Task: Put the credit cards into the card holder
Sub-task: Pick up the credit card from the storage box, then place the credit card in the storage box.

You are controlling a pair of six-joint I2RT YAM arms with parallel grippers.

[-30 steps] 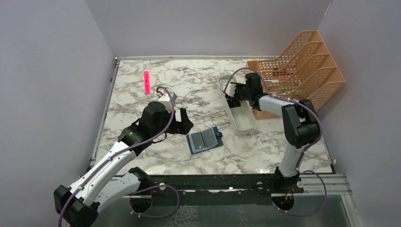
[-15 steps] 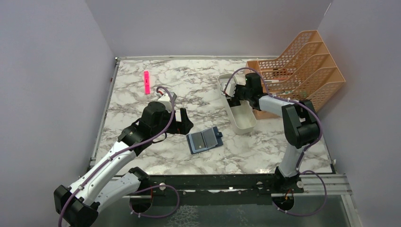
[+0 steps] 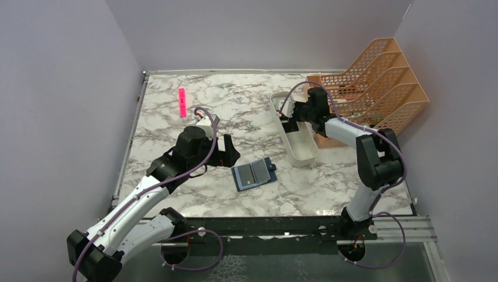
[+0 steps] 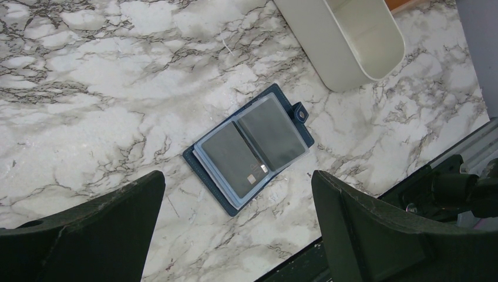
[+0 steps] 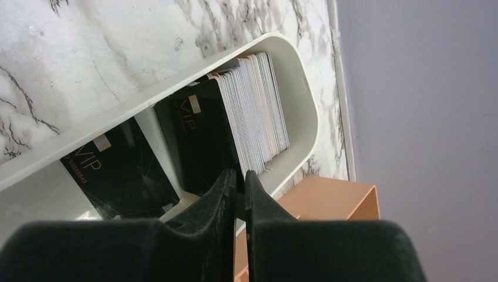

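Note:
The card holder (image 3: 253,174) lies open on the marble, clear sleeves up, with a grey card (image 4: 234,160) in its left sleeve. My left gripper (image 4: 238,176) hovers over it, wide open and empty, and shows just left of it from above (image 3: 227,153). The credit cards (image 5: 258,111) stand as a stack in the white tray (image 5: 176,64). A black one (image 5: 202,138) fronts the stack and another (image 5: 120,170) lies flat on the tray floor. My right gripper (image 5: 239,173) reaches into the tray's far end (image 3: 289,120), jaws pinched on the front black card's edge.
An orange mesh file rack (image 3: 376,88) stands right behind the tray, close to my right wrist, its base (image 5: 323,200) beside the tray. A pink marker (image 3: 182,101) lies at the back left. Purple walls close in on three sides.
My right gripper's jaws have closed on the front black card, and that arm's elbow has shifted slightly right. The left arm and the card holder have not moved.

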